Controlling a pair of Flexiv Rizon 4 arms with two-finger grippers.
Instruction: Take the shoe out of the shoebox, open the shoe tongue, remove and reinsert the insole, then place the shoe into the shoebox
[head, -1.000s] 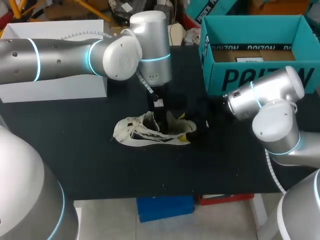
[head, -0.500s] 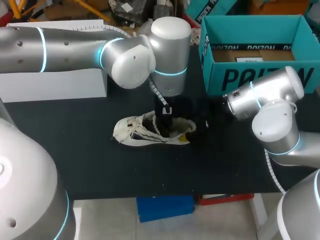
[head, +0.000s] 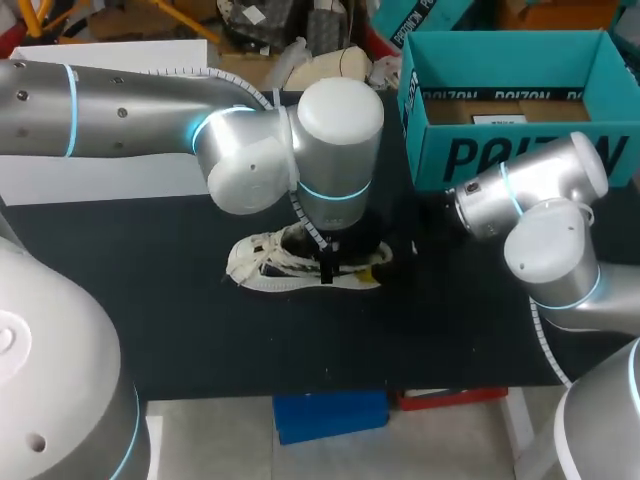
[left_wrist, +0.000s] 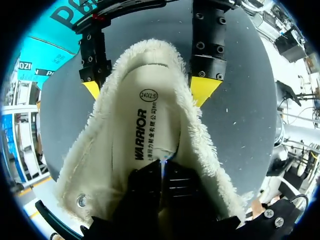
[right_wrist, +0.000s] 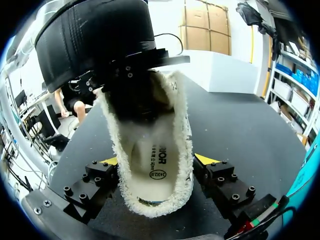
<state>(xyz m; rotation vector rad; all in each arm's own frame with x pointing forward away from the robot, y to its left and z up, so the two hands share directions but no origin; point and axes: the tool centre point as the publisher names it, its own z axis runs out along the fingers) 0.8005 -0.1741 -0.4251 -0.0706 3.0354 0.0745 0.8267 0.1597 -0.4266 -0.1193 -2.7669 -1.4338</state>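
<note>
While the black table (head: 180, 330) carries one teal shoebox (head: 520, 160) at far right, our one shoe (head: 262, 268) lies at its middle, out of the box, where we can work on the insole (left_wrist: 145, 135). Of our two grippers, the right gripper (right_wrist: 157, 160) clasps the heel from both sides, likely to steady it. The left gripper (left_wrist: 161, 175) reaches down into the opening; whether it grips anything we cannot tell.

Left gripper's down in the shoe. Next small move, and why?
Probably nip the insole with the left gripper and peel it up a little. That gripper sits inside the shoe, on the insole, which lies flat, and the right gripper braces the heel from both sides.
</note>
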